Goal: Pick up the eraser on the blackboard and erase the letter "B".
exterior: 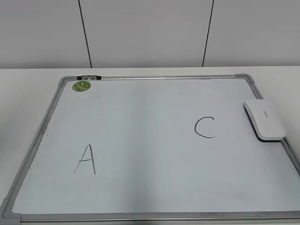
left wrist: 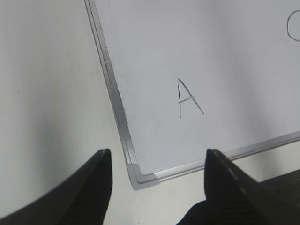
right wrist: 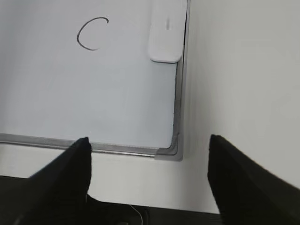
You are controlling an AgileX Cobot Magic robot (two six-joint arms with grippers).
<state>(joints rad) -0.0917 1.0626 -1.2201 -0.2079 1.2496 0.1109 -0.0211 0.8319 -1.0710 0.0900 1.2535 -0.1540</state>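
The blackboard (exterior: 150, 150) is a pale whiteboard with a silver frame, flat on the table. The white eraser (exterior: 264, 119) lies on its right edge, also in the right wrist view (right wrist: 166, 33). No letter "B" shows on the board; only a black "A" (exterior: 86, 160) and a black "C" (exterior: 205, 127) are visible. My left gripper (left wrist: 157, 159) is open and empty above the board's near left corner (left wrist: 140, 176). My right gripper (right wrist: 149, 145) is open and empty above the near right corner (right wrist: 171, 151). Neither gripper shows in the exterior view.
A round green magnet (exterior: 81, 86) sits at the board's far left corner, with a small black-and-white clip (exterior: 89, 77) on the top frame. White table surface (exterior: 28, 93) surrounds the board. A white panelled wall stands behind.
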